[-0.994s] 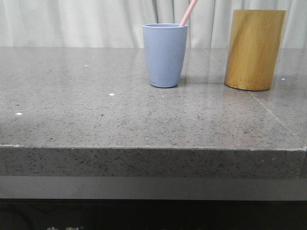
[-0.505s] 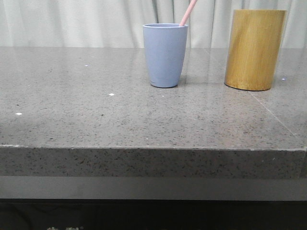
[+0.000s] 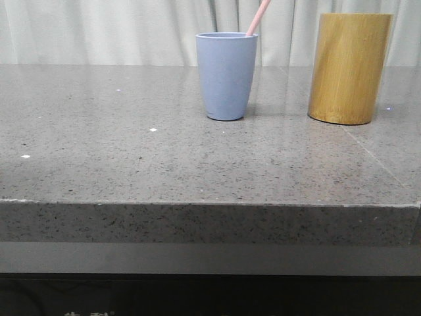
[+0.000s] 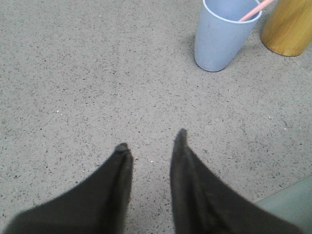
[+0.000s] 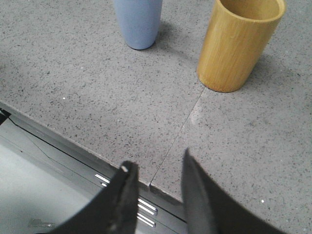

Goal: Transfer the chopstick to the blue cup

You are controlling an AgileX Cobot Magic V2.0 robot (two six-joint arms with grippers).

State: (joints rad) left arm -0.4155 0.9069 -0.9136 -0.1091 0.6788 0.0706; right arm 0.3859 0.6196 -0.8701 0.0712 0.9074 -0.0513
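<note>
- Desk (image 3: pixel 131 164): speckled grey stone, broad, with a seam running past the holder toward the front edge.
- Holder (image 3: pixel 349 68): tall bamboo cylinder, upright, well to the right of the cup and apart from it; looks empty from the right wrist view.
- Cup (image 3: pixel 226 76): blue, upright, mid-desk toward the back, untouched by either arm.
- Left end effector (image 4: pixel 151 146): apart and empty, hanging low over bare desk, well short of the cup, tips aimed roughly toward it.
- Right end effector (image 5: pixel 156 170): apart and empty, poised over the desk's front edge, well short of both cup and holder.
- Chopstick (image 3: pixel 258 18): pink, standing in the cup, leaning right against the rim; upper end out of the front view. Task judged effectively complete.
- Risks from here, as a judgement: a tall stick leaning on one side of a light tumbler loads that side, so any brush from a returning arm could tip the cup or flick the stick out.
- Likeliest cause: the left arm advancing along its present heading, straight toward the cup.
- Lesser risk: the right arm swinging inward and clipping the holder, nudging it toward the cup.
</note>
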